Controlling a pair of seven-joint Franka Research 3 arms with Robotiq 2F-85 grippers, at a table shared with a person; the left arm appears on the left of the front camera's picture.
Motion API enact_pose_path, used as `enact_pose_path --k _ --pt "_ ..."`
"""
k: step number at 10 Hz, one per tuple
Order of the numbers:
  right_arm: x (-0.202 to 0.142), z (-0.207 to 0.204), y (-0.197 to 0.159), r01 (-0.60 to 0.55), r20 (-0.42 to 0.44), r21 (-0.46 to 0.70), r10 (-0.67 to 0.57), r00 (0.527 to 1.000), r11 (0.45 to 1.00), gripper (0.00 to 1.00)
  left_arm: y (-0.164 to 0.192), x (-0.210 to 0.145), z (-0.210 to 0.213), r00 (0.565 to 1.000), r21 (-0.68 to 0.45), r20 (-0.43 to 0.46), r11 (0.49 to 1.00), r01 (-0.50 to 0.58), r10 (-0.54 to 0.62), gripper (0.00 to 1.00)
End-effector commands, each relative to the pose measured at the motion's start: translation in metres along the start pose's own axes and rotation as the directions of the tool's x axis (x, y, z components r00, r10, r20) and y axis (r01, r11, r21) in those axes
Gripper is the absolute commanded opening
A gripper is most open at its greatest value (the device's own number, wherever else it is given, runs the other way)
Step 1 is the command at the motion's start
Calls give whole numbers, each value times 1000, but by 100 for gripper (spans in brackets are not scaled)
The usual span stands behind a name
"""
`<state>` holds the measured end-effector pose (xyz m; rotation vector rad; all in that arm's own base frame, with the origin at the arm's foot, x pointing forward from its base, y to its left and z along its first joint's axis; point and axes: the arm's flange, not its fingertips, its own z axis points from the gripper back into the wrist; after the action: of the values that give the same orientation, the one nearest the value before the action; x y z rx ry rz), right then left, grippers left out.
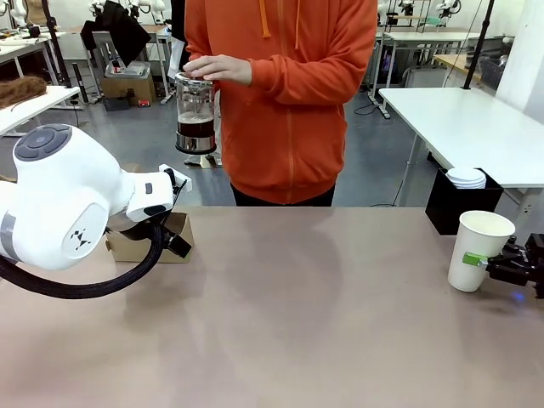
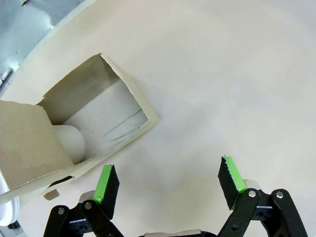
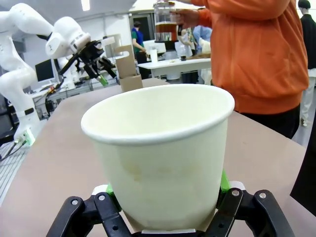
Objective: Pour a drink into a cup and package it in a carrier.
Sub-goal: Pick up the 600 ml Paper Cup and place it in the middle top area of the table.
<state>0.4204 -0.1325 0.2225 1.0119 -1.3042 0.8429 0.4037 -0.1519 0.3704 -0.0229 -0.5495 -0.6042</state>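
Observer: Table (image 1: 297, 306) first: pale brown and wide. Person (image 1: 289, 110) in an orange hoodie stands at its far edge.

Checker: Containers, big to small?

Observer: Carrier (image 1: 140, 246), brown cardboard, sits on the table's left side, partly behind the left arm. In the left wrist view its open pocket (image 2: 106, 116) shows a pale grey curved lining and a pale rounded shape. Cannot tell what that shape is.

Checker: Jug?

Observer: Glass jug (image 1: 195, 110) with a metal frame is in the air in front of the person, beyond the table's far edge. A hand (image 1: 217, 68) rests on its lid. Drink (image 1: 195, 127), dark brown, fills the lower part of the glass.

Checker: Cup?

Observer: Cup (image 1: 478, 251), white paper, stands upright at the table's right side, well apart from jug and carrier. The right wrist view gives its rim, outer wall and upper inside wall, plain and pale. The bottom is hidden.

Checker: Jaws?

Observer: Right gripper (image 3: 168, 197) is clamped on the cup's lower half, a green pad on either side. Left gripper (image 2: 168, 185) is spread wide, holding nothing, over bare table just beside the carrier.
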Motion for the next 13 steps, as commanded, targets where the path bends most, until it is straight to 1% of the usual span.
enact_pose_path --k 1,2,3,4,6,9,11,13 --pt "0 1 0 0 -1 -1 0 1000 1000 80 0 0 0 1000 -1 1 1000 0 0 100" --pt "13 10 15 21 130 -110 -7 991 994 80 0 0 0 1000 -1 1 1000 0 0 100" --pt "28 0 26 1 138 -113 14 990 994 80 0 0 0 1000 -1 1 1000 0 0 100" --pt "46 -13 31 13 160 -137 9 987 990 80 0 0 0 1000 -1 1 1000 0 0 100" --pt "79 -62 36 13 158 -140 9 987 990 80 0 0 0 1000 -1 1 1000 0 0 100" --pt "101 -159 19 89 120 -117 -75 990 989 80 0 0 0 1000 -1 1 1000 0 0 100" --pt "96 -217 -3 99 119 -123 -84 989 987 80 0 0 0 1000 -1 1 1000 0 0 100" --pt "81 -256 -21 80 116 -144 -63 991 986 80 0 0 0 1000 -1 1 1000 0 0 100"
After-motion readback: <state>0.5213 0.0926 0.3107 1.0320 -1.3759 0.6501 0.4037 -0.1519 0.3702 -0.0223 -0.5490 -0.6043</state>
